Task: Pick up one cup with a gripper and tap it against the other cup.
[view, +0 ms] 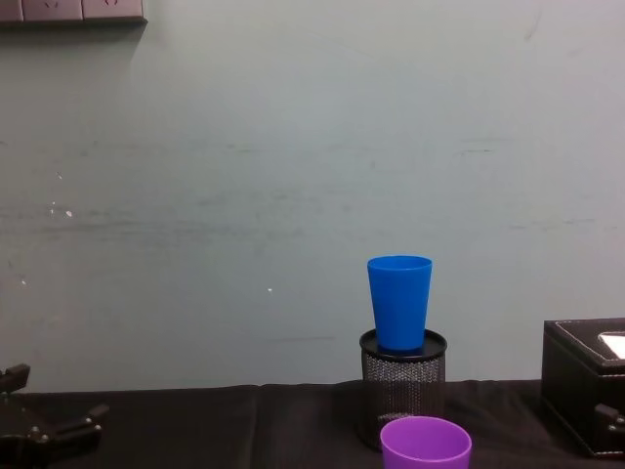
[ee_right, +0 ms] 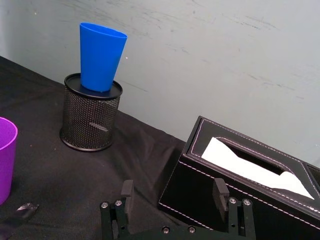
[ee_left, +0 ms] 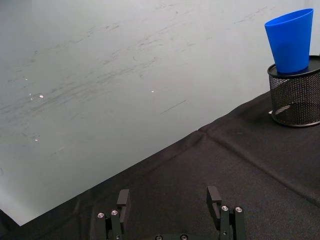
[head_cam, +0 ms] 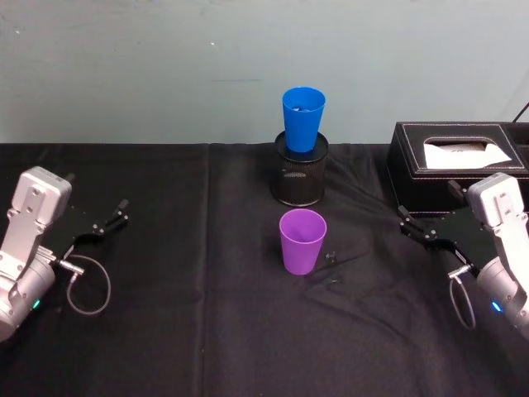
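On the black cloth (head_cam: 207, 331), the purple cup (head_cam: 302, 241) stands upright, mouth up

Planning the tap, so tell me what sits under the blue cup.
The blue cup stands upright on the flat top of a black wire-mesh holder, which rests on the black tablecloth. The cup's base and the holder's inside are covered.

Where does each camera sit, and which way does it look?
Head: high, looks down at the purple cup; left gripper and right gripper show, open.
Chest: low, looks across at the blue cup; gripper tips at bottom corners.
Left wrist: faces the wall; own fingers show.
Right wrist: faces the tissue box; own fingers show.
All four share the blue cup.
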